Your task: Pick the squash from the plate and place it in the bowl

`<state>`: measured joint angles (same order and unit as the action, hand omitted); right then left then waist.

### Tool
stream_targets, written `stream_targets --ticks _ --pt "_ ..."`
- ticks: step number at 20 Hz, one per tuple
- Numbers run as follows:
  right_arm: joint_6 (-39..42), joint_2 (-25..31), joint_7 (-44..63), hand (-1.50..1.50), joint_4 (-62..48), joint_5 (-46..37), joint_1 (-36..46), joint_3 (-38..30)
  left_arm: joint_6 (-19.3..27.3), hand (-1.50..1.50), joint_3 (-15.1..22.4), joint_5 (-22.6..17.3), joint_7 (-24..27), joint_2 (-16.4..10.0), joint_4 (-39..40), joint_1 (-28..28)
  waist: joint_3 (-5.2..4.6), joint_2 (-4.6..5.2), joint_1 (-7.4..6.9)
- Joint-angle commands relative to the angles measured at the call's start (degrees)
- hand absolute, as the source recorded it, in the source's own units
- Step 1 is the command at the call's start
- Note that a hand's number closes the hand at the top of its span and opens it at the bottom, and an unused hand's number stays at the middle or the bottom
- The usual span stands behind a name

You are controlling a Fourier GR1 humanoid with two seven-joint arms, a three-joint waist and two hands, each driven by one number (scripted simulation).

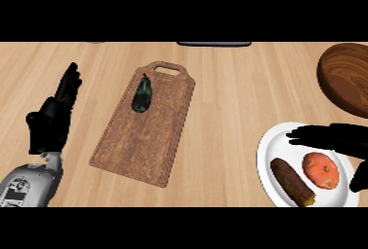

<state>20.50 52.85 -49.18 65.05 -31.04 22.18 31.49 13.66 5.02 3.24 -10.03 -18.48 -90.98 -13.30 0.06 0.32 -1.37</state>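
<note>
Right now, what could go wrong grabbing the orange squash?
The brown vegetable lies close beside the squash on the plate, so the right robot hand might bump or grab it instead. The bowl sits partly beyond the view's edge, so the squash could catch its rim.

The small, round orange-red squash (321,170) lies on the round white plate (267,154), in the plate's right half (a yellower patch shows near its lower end). The plate rests on the light wooden counter (230,121) at lower right. The dark brown wooden bowl (346,73) stands farther back at the right edge, partly cut off and apart from the plate.
</note>
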Motion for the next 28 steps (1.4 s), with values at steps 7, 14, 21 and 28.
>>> stream_targets --ticks 7,14,21,28 --pt "1.32 -6.77 -8.95 -1.50 -9.86 -4.73 2.92 2.83 -1.64 0.00 -2.12 0.33 -0.38 0.26 -0.63 0.50 -0.04 -0.22 0.73" --pt "-5.23 -10.32 -11.13 1.50 -10.18 -8.12 4.01 4.07 -3.76 0.00 -5.19 -0.41 -1.57 -1.17 2.38 -3.71 -0.05 -0.20 1.18" --pt "-4.89 -11.14 -14.61 1.50 -13.24 -7.10 5.17 2.49 -3.04 0.00 -4.74 1.24 -0.70 0.92 4.37 -4.52 -0.04 -0.07 1.23" --pt "-5.43 -11.98 -6.92 1.50 -8.74 -1.86 2.64 -1.94 -4.08 0.00 -4.84 1.18 0.90 1.19 0.27 1.20 -0.08 -0.36 1.31"
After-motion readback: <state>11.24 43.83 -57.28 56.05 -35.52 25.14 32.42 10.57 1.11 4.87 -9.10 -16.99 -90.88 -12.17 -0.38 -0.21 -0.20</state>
